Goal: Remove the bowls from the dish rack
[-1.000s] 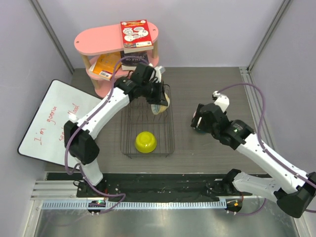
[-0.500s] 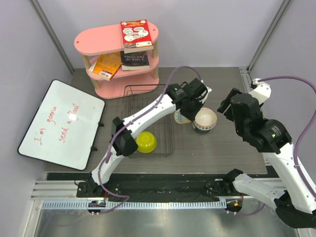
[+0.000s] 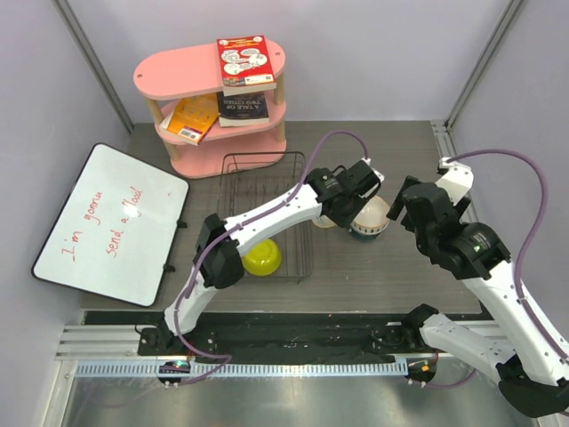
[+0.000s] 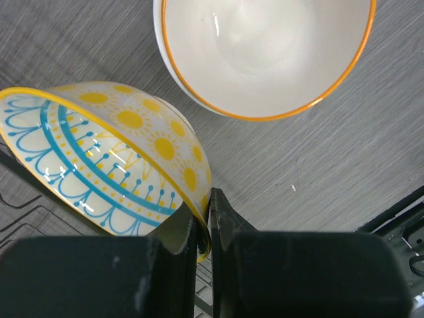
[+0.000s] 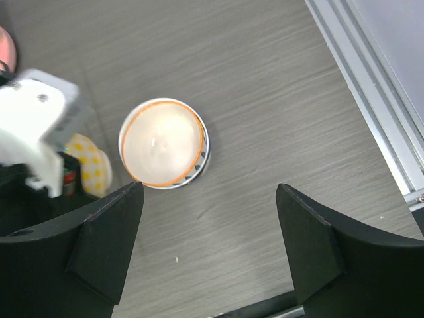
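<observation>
**Operator:** What's the layout, biggest first?

**Observer:** Grey wood-grain table. On it, left of centre, the black wire dish rack, with a bright yellow-green bowl inside at its near end. A white orange-rimmed bowl stands just right of the rack, mouth up.

**Operator:** And my grippers?

**Observer:** Your left gripper has its jaws clamped on the lip of the sun-patterned blue-and-yellow bowl. I judge the rim pinch suits lifting it off the tines. That bowl is outside the rack, tipped on edge beside the white one, mouth toward the rack. It is round, so no long axis; its centre line is nearer level than upright. Table contact: cannot tell. Your right gripper hovers above, jaws spread wide, empty, likely keeping clear.
</observation>
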Available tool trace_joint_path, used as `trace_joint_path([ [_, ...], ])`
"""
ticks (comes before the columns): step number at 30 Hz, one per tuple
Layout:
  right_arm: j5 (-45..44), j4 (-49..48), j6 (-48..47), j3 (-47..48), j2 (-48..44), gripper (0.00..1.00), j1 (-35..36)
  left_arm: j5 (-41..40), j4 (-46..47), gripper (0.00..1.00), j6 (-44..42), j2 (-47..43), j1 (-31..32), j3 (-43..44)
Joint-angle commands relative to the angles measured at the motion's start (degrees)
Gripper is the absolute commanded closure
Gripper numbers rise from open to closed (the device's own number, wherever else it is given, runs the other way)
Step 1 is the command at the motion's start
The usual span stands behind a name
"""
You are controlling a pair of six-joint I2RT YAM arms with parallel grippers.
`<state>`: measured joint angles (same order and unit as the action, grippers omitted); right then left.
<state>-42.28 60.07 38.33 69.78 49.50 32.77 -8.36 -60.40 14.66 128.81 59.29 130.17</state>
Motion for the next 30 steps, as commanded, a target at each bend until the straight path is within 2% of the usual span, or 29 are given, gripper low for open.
trace_joint_path([
  [1,0.9,-2.7,-1.8,-1.9,-0.6,0.13,-0.3,-2.0,5.9,1.00,-1.3,-11.1,0.5,-6.8],
  [3,0.3,-2.9,-2.8,-1.7,-0.6,0.14,-0.8,-3.9,6.5,1.00,-3.4,-15.1,2.5,-13.0],
  [5,-0.3,-2.9,-3.8,-1.0,-0.5,0.14,-1.5,-9.4,6.4,1.00,-5.3,-18.1,4.2,-17.5],
  [6,-0.5,-2.9,-4.0,-0.7,-0.7,0.14,-1.7,-11.3,6.8,1.00,-6.8,-21.3,5.2,-23.3],
  [8,-0.7,-2.9,-4.5,-0.3,-0.7,0.15,-2.4,-14.9,8.4,1.00,-7.4,-25.2,7.2,-29.8],
  [9,-0.7,-3.1,-4.7,-0.2,-0.6,0.15,-2.8,-15.2,11.3,1.00,-7.5,-30.3,7.4,-35.7],
  [13,3.2,-5.6,-4.4,-1.7,0.7,0.16,-3.3,-13.2,20.4,1.00,-6.7,-43.2,7.4,-46.5],
  [15,8.5,-8.5,-5.2,-2.6,1.7,0.16,-3.5,-10.1,24.3,1.00,-7.3,-47.2,7.3,-48.5],
  [17,12.6,-10.8,-6.1,-4.0,3.1,0.16,-3.5,-1.3,27.3,1.00,-9.2,-52.7,7.4,-51.1],
  [19,16.6,-12.7,-6.9,-4.0,4.9,0.15,-3.5,5.1,28.1,1.00,-9.3,-55.9,7.4,-51.9],
  [21,18.4,-13.7,-7.0,-3.5,7.0,0.15,-3.5,8.1,27.4,1.00,-8.9,-57.4,7.4,-52.1],
  [22,19.4,-14.3,-7.0,-3.1,7.5,0.15,-3.5,13.6,27.2,1.00,-8.9,-57.9,7.4,-52.2],
  [23,20.0,-14.8,-6.9,-2.8,8.2,0.16,-3.6,15.7,26.4,1.00,-8.7,-58.8,7.3,-52.6],
  [26,22.8,-16.3,-7.0,-0.8,9.6,0.16,-3.6,20.7,23.9,1.00,-8.2,-59.9,7.4,-53.1],
  [30,25.1,-17.4,-7.4,1.4,11.4,0.16,-3.6,23.0,22.8,1.00,-6.4,-61.8,7.4,-55.4],
])
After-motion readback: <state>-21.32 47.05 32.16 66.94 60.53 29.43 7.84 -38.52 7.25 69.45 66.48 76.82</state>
